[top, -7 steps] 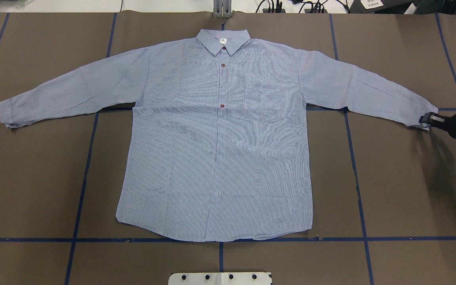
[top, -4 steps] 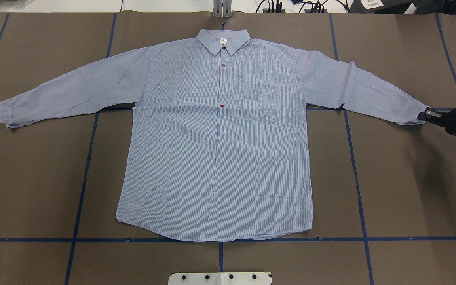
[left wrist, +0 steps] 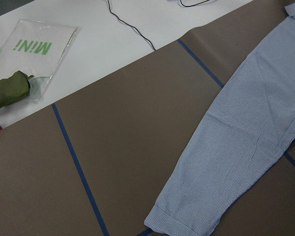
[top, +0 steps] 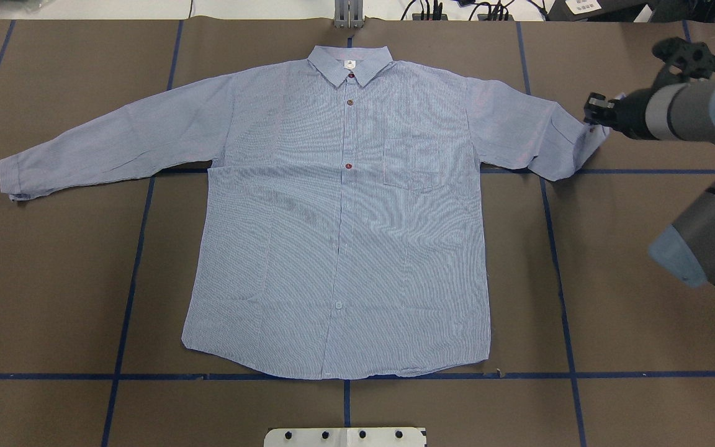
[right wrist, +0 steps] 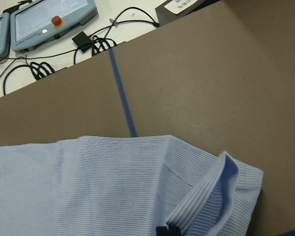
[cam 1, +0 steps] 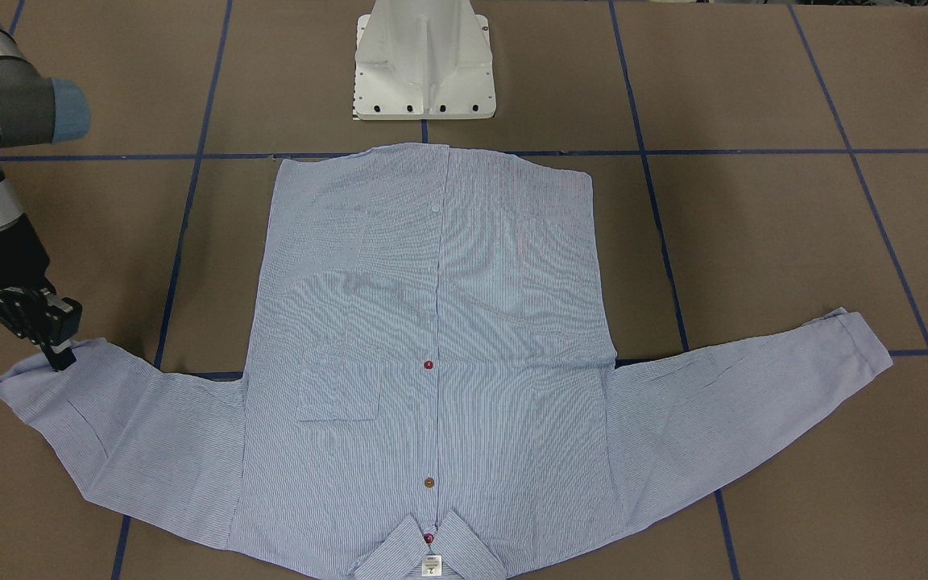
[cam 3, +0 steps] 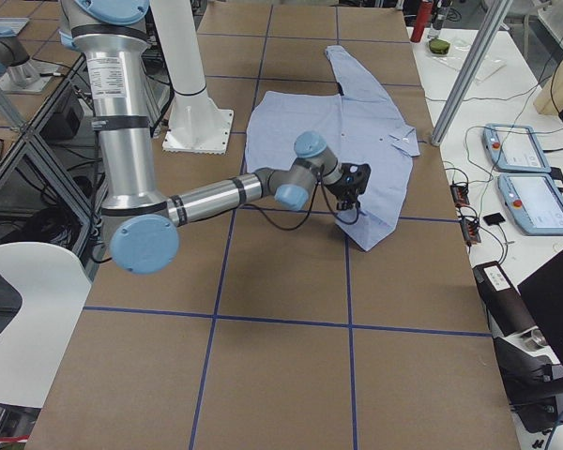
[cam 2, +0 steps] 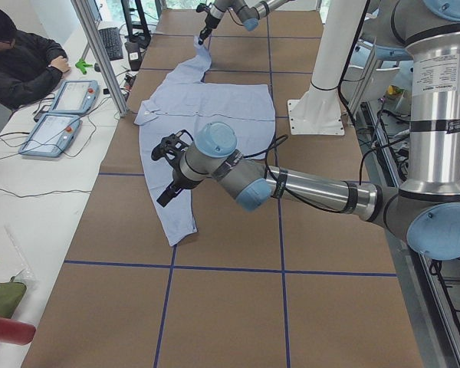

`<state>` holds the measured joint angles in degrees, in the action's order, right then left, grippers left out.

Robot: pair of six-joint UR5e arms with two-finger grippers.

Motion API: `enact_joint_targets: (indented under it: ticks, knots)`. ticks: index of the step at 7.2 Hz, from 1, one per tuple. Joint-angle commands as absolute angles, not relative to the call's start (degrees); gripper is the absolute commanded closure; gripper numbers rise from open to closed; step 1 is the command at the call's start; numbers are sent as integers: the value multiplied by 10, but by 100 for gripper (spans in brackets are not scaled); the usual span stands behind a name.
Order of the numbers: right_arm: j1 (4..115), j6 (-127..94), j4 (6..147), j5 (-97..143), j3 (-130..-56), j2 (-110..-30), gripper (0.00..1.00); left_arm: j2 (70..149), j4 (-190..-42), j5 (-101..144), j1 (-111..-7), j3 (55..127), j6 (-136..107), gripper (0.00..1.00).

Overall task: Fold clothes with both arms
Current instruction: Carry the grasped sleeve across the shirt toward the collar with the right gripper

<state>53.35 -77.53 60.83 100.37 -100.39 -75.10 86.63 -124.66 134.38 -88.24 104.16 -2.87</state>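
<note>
Shirt [top: 345, 217], light blue with fine white stripes, spread front-up in the middle of the brown-covered table [top: 630, 298], among the blue tape lines [top: 128, 298]. Collar [top: 326, 61] on the side far from the white pedestal base [cam 1: 424, 64], hem on the side near to it. Small white neck label [top: 349, 63] inside the collar. Lower on the front, a red button [top: 348, 166] just beside the chest pocket [top: 413, 164]. Body of the garment flat, with only light wrinkles.

Left sleeve [top: 109, 146], on the robot's left side, stretched out flat on the table, its end turned up a little. Left gripper [cam 2: 167, 196] hanging high beyond the end of this sleeve, apart from the cloth. Visible only from the table's end, so impossible to tell whether open or closed. In its wrist view, the same sleeve on the brown paper, and past the table edge a clear bag [left wrist: 29, 49] with green print and something green inside.

Right sleeve [top: 512, 124] lying on the table from the shoulder outward, then bent back and raised at the end. Right gripper [top: 592, 118] closed on the cuff [top: 594, 143] of this sleeve, fingertips [right wrist: 166, 230] pinching the cuff edge, the cuff opening gaping beside them. Held end off the table, cloth hanging down from the grip in the right side view.

Along the far side, a white bench with a seated person [cam 2: 15, 61] and two tablet-like controllers [cam 2: 61, 111].
</note>
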Motion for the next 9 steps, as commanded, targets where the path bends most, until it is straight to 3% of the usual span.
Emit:
enact_joint_targets:
  ticks: [1,3,6,9]
  knots:
    - [510,-797,772,975,-1010,-590,100,867,-1247,1344,-882,1042,-29,0]
    - [419,-793,772,835,-968,-491,100,867,-1246,1344,-882,1040,-30,0]
    - [318,-795,755,668,-785,-336,100,863,-1247,1344,-882,1039,-29,0]
    - [282,-795,755,646,-693,-284,100,862,-1246,1344,-882,1035,-29,0]
